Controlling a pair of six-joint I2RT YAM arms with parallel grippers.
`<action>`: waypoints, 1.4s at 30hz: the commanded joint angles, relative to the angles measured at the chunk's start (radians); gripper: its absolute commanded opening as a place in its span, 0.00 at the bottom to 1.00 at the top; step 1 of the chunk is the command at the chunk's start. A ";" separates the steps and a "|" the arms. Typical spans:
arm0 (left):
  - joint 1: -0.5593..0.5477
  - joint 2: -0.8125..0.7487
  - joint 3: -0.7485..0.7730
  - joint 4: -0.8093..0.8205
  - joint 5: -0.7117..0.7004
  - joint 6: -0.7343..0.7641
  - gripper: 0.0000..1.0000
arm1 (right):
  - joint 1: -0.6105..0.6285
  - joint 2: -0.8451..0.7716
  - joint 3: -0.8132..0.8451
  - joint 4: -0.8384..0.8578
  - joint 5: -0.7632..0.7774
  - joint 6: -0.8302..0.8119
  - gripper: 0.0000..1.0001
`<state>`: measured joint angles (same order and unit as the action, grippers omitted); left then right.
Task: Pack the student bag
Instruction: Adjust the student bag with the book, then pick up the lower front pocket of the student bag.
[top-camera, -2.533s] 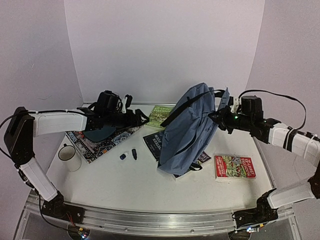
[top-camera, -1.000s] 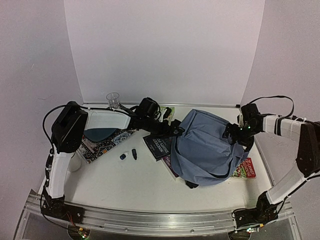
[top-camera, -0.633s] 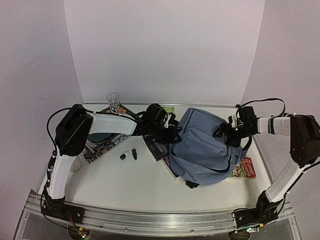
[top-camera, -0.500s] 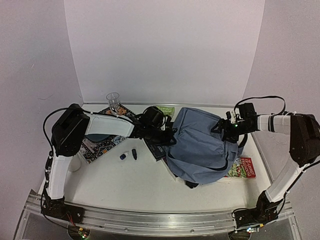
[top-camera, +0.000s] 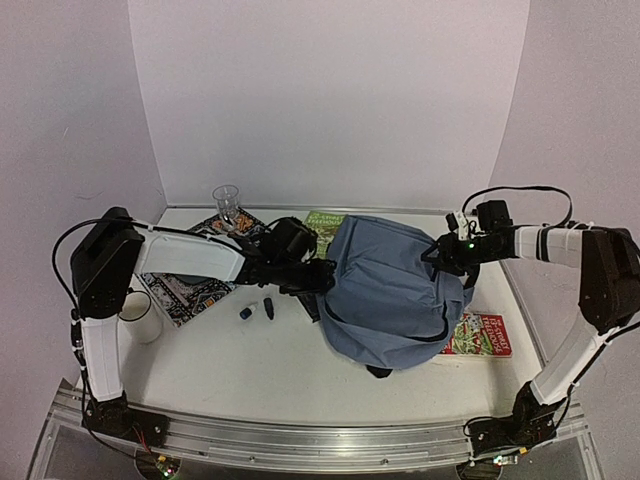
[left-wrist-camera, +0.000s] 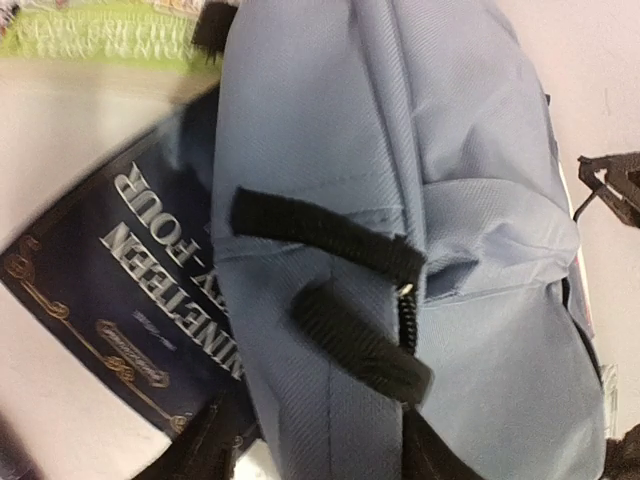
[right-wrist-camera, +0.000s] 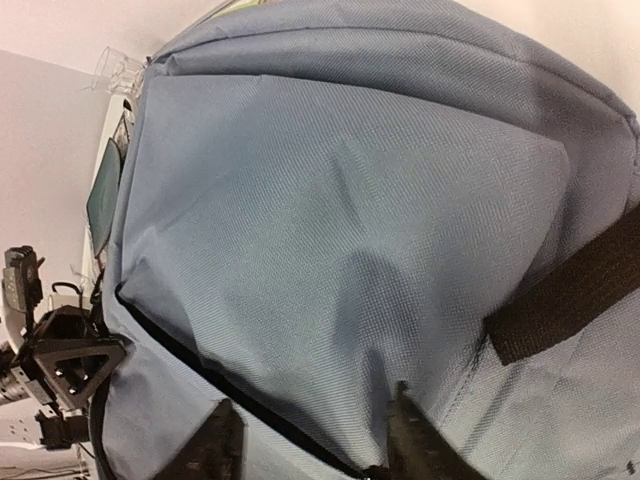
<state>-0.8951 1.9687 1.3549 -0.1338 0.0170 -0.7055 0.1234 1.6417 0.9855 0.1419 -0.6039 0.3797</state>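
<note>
Bag: the student bag (top-camera: 390, 295) is slumped on the white table (top-camera: 270, 365), right of centre. Its grey-blue fabric is rounded upward, and a dark zipper line (right-wrist-camera: 200, 352) is seen along one side.
Left claw: the left gripper (top-camera: 319, 276) is pressed to the bag's left edge. A fold of the fabric is pinched between its fingers (left-wrist-camera: 205, 450), just below two black webbing loops (left-wrist-camera: 320, 238).
Right claw: the right gripper (top-camera: 444, 256) is set against the bag's far right side and is closed on the fabric near a black strap (right-wrist-camera: 570, 295).
Under the bag: a navy book (left-wrist-camera: 110, 270) is partly covered at the left, and a red-and-green book (top-camera: 482, 334) at the near right.
Far side: a green book (top-camera: 322, 222) is laid just beside the bag, and a clear glass (top-camera: 227, 202) is stood further left.
Left side: a patterned book (top-camera: 175, 292), a white mug (top-camera: 140, 315) and two small items (top-camera: 268, 307) are laid out apart from the bag.
</note>
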 joint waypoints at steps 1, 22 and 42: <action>0.003 -0.118 -0.005 -0.023 -0.158 0.057 0.61 | 0.005 -0.056 -0.021 -0.028 -0.005 -0.013 0.34; -0.050 0.031 0.265 -0.094 -0.174 0.294 0.83 | 0.016 -0.167 -0.059 -0.161 0.290 -0.092 0.50; -0.027 0.144 0.286 -0.150 -0.066 0.238 0.84 | 0.014 0.012 -0.084 0.008 0.120 0.007 0.40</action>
<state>-0.9237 2.0996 1.5911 -0.2737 -0.0746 -0.4543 0.1364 1.6260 0.9012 0.1259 -0.4402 0.3679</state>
